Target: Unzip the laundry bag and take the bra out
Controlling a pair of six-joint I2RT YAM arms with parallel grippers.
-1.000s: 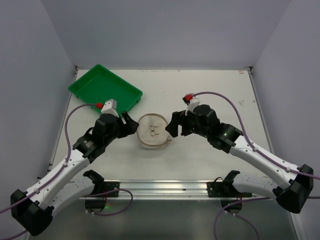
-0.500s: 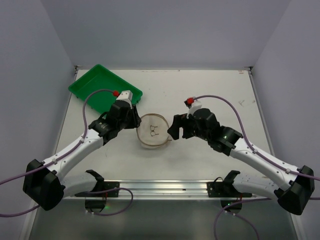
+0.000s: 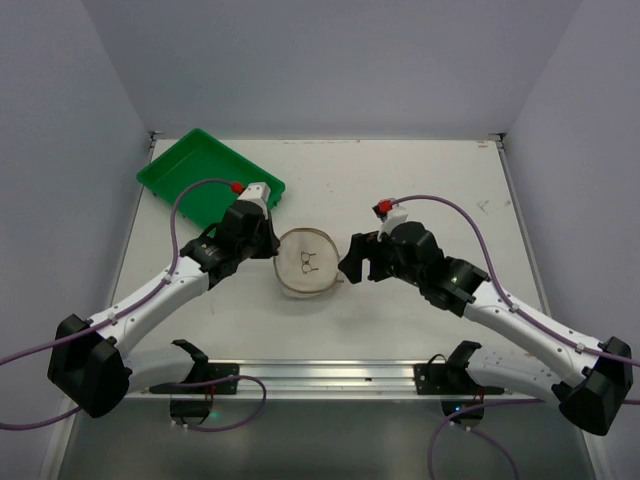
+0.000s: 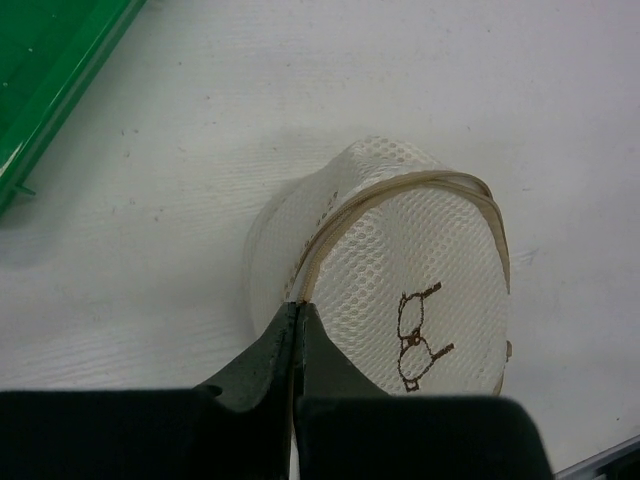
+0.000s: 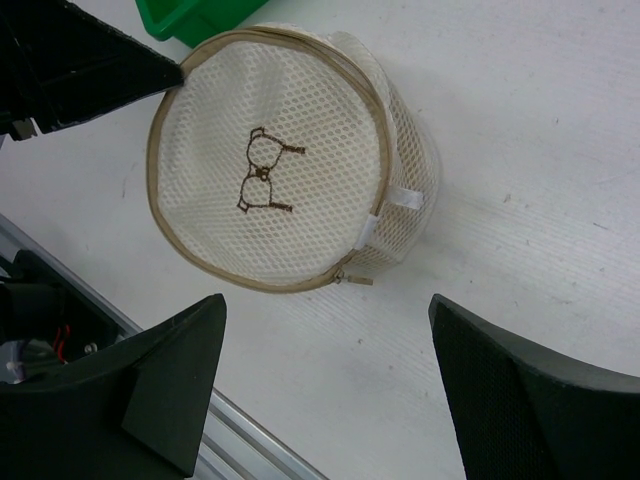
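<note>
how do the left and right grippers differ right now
The left gripper is shut; the right gripper is wide open. The left gripper's tips meet the rim of the laundry bag; the right gripper hangs beside the bag, apart from it. Both point at the bag.

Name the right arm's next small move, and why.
Probably lower the open right gripper onto the zipper pull and close. The left gripper pinches the laundry bag rim, the zip looks closed, and the pull lies just ahead.
</note>
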